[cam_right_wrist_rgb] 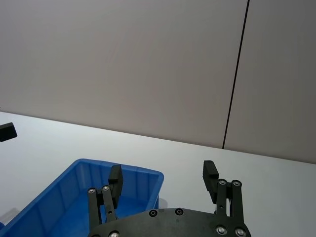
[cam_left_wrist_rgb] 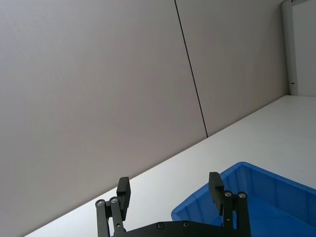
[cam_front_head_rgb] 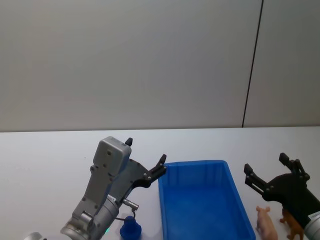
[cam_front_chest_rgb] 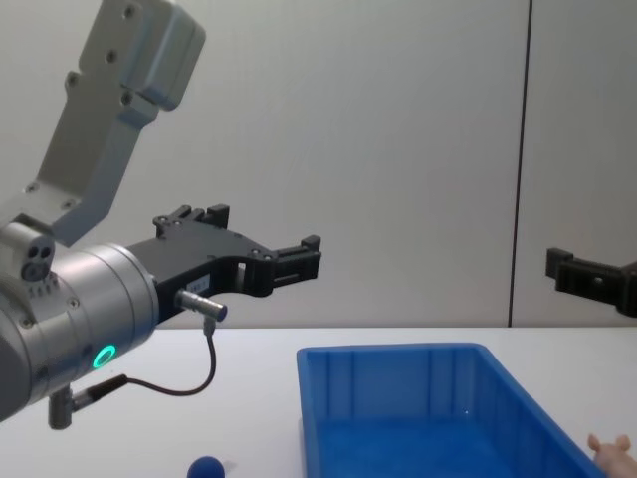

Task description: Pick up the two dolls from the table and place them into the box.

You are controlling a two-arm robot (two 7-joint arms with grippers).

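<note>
Silver-grey left arm (cam_front_chest_rgb: 90, 289), green ring (cam_front_chest_rgb: 103, 356), black cable (cam_front_chest_rgb: 204, 373), black screw-studded left hand (cam_front_head_rgb: 146, 150) and right hand (cam_front_head_rgb: 265, 163)

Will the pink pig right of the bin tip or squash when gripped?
The pig looks like moulded plastic, so it is probably stiff and light. It seems to stand upright on small feet, so a sideways nudge could topple it. The brown lion stands close beside it, so the open right gripper may bump that too.

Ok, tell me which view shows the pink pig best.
The head view: the pig stands full-bodied right of the box. The chest view catches just its head at the frame edge. Wrist views aim elsewhere.
</note>
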